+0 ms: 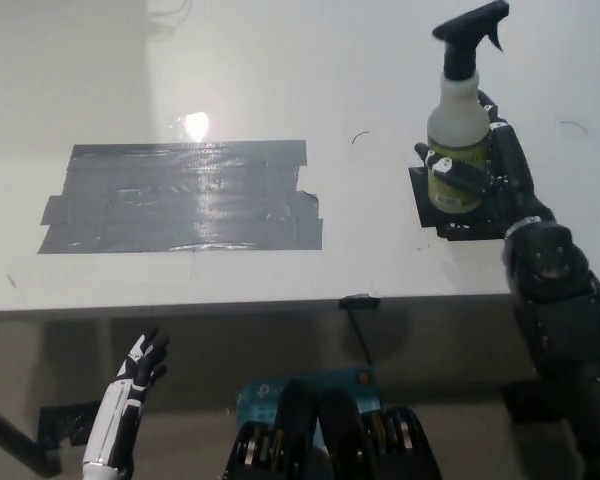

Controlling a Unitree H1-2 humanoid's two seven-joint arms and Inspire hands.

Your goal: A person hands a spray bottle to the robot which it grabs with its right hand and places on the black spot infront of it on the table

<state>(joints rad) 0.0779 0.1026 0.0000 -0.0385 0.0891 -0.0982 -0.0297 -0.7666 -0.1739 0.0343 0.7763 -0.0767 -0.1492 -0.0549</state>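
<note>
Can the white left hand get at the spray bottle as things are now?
Probably not: the left hand hangs below the table edge, and the bottle stands far across, inside the right hand.
</note>
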